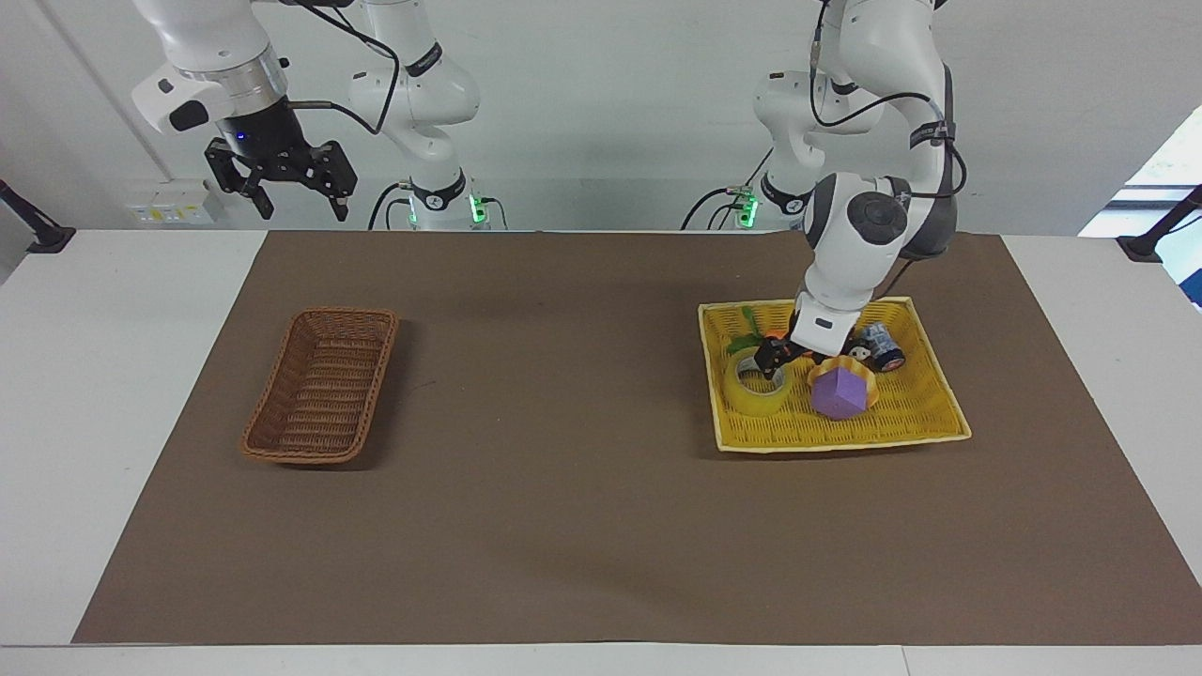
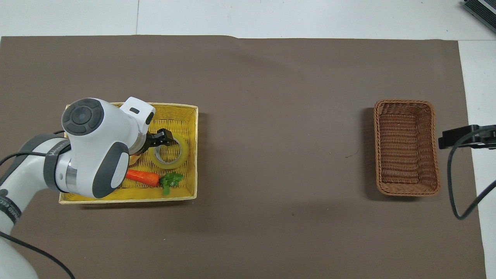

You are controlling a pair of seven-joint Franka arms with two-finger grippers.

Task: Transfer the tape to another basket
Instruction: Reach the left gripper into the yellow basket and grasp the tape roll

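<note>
while the tape (image 1: 757, 383) lies flat in the yellow tray (image 1: 925, 427), the left gripper (image 1: 778, 358) is held low over its rim; its jaws are open. the reach is judged underway; straddling, closing, then carrying to the basket (image 1: 322, 387) is called for. the right gripper (image 1: 282, 178), jaws spread, waits.

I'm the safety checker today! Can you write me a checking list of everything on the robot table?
Surface: brown mat over a white table.
Job's things: tape lying flat in the yellow tray; brown basket at the right arm's end.
Clutter: carrot, purple block on a bread ring, small blue-grey jar, all in the tray.
Grippers: left hand down at the tape's rim; right hand waits raised, open.
Cables: black ones along both arms.
Surroundings: white wall, wall sockets.
</note>
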